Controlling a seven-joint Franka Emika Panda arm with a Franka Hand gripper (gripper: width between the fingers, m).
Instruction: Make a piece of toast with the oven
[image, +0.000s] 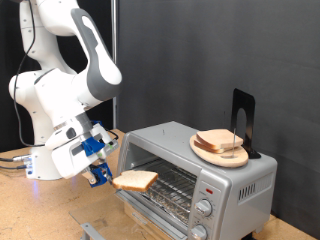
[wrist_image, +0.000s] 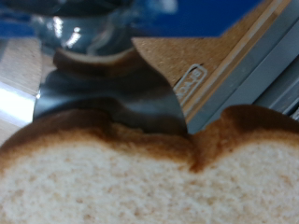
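Observation:
The silver-grey oven (image: 205, 165) stands at the exterior view's right, its glass door (image: 150, 205) folded down and the wire rack (image: 170, 180) showing inside. My gripper (image: 103, 176) is letting go of the piece of toast (image: 135, 180), a pale slice with a tan crust, flat just above the open door, at the mouth of the oven. In the wrist view the piece of toast (wrist_image: 140, 177) fills the near half of the picture, with the oven's door and front (wrist_image: 234, 75) beyond it. The fingers do not show there.
On the oven's top sits a round wooden plate (image: 220, 152) with more bread slices (image: 218, 140) piled on it, and a black stand (image: 243, 120) behind. The oven's knobs (image: 205, 207) are at its right front. Wooden tabletop (image: 40, 215) lies below the arm.

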